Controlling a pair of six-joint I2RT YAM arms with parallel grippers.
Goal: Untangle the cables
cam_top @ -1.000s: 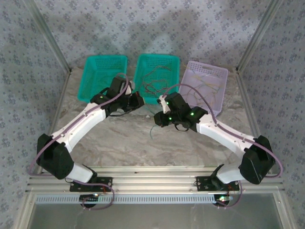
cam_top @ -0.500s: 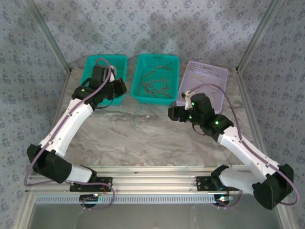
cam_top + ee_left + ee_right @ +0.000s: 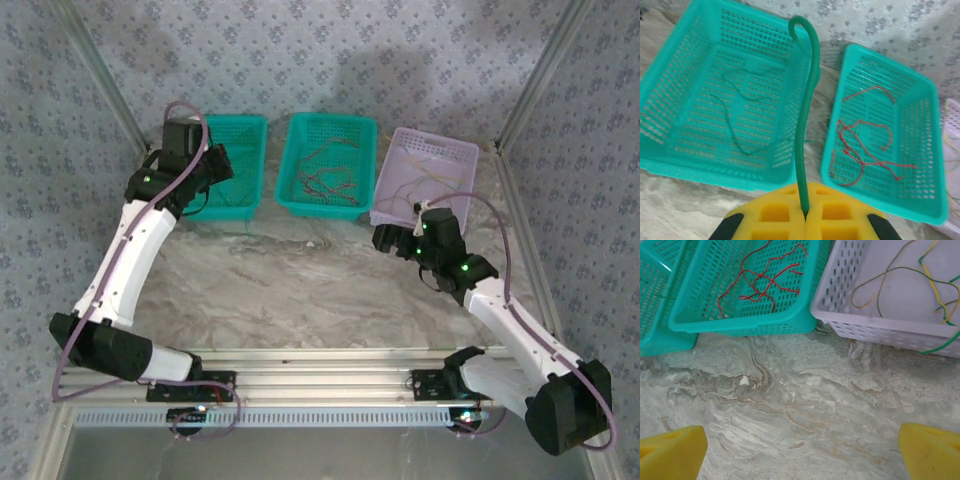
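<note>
My left gripper (image 3: 806, 216) is shut on a green cable (image 3: 804, 125) that rises from the closed yellow pads and hooks over at its top. It hangs over the left teal basket (image 3: 243, 125), where a thin green cable (image 3: 735, 127) lies. Red cables (image 3: 865, 145) lie in the middle teal basket (image 3: 330, 205); in the right wrist view the red cables (image 3: 765, 280) show at the top. Yellow and green cables (image 3: 935, 285) lie in the lilac basket (image 3: 880, 326). My right gripper (image 3: 802, 455) stands open over bare marble, in front of the lilac basket (image 3: 455, 152).
The three baskets stand side by side at the back of the marble table (image 3: 300, 280). Metal frame posts (image 3: 120, 110) and patterned walls close in both sides. A rail runs along the near edge by the arm bases.
Both grippers have left the table's centre. The left arm swung left and back over the left basket with the green cable. The right arm drew back to the right.
</note>
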